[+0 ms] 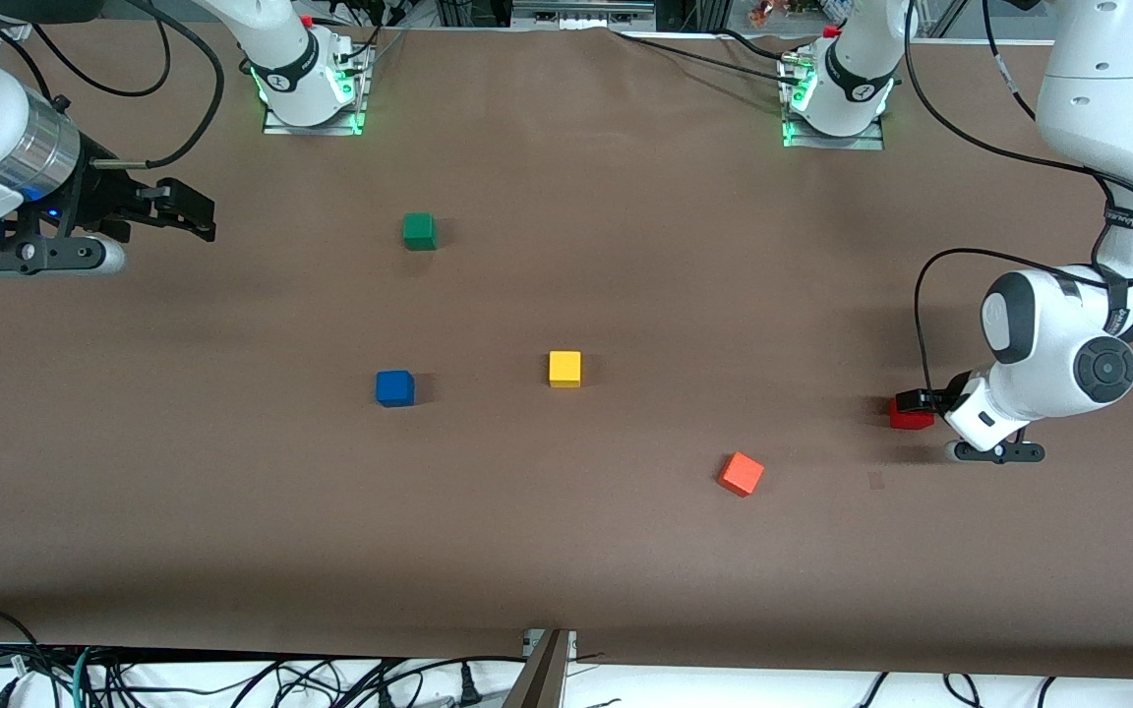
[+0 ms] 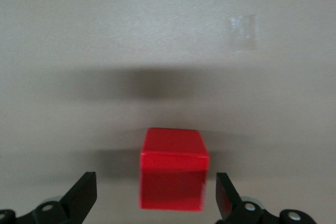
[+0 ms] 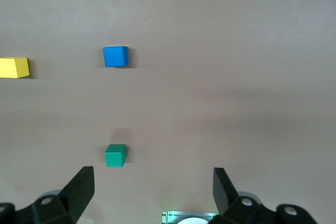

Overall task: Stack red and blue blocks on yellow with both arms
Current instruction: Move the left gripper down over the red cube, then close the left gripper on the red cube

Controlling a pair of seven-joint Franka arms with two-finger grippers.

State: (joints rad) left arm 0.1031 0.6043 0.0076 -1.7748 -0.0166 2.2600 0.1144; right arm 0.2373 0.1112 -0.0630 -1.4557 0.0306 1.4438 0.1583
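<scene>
The red block [image 1: 907,417] sits on the table at the left arm's end. My left gripper [image 1: 917,401] is down at it, open, one finger on each side, with a gap on both sides in the left wrist view [image 2: 173,169]. The blue block [image 1: 394,387] lies toward the right arm's end, and the yellow block [image 1: 565,368] lies beside it near the table's middle. My right gripper [image 1: 195,211] is open and empty, held up at the right arm's end. Its wrist view shows the blue block [image 3: 115,56] and the yellow block [image 3: 14,67].
A green cube [image 1: 419,231] lies farther from the front camera than the blue block and also shows in the right wrist view [image 3: 115,155]. An orange-red cube [image 1: 742,474] lies between the yellow and red blocks, nearer to the front camera.
</scene>
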